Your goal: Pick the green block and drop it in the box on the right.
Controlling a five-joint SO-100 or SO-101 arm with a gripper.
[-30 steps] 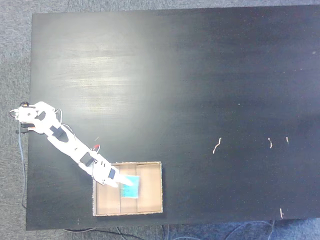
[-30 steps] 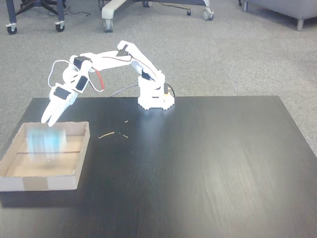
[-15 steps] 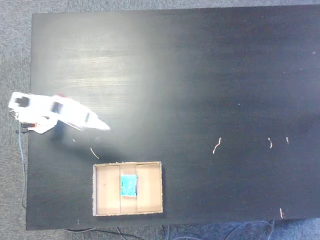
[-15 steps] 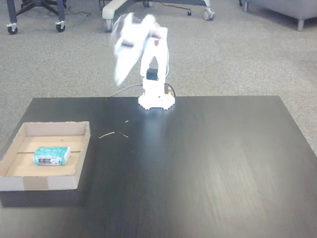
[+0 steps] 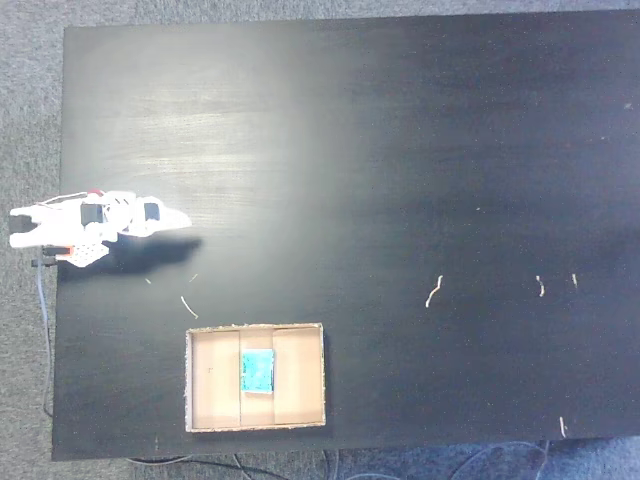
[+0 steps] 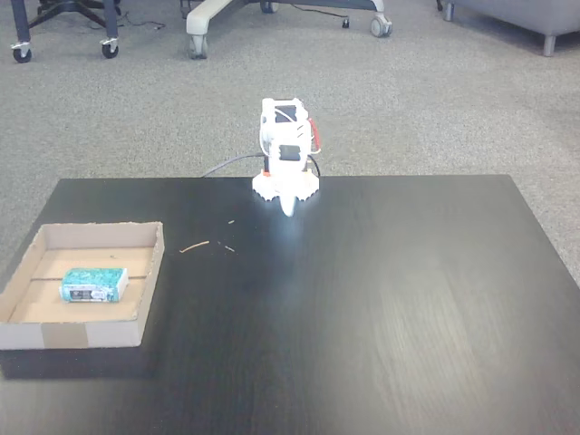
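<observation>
A dark, glossy surface [image 5: 400, 150] carries a small white robot arm at one edge and a shallow tan cardboard box [image 5: 300, 375] some way off along the same side. In a fixed view from above, the green block [image 5: 258, 371] lies flat on the box's middle floor panel, free of the walls. In a fixed view from the front, the same green block [image 6: 93, 284] rests on its long face inside the box [image 6: 45, 335], nothing touching it. By this layout the drop looks done.

The arm is folded compactly over its base, well apart from the box, a posture that reads as a parked rest pose. Its gripper [image 5: 181, 219] points out across the surface in the view from above; from the front the gripper [image 6: 288, 207] hangs down over the base. It carries nothing, and its fingers taper together into a single tip, so it looks closed.

A few pale scraps [image 5: 432, 291] lie scattered on the surface.
</observation>
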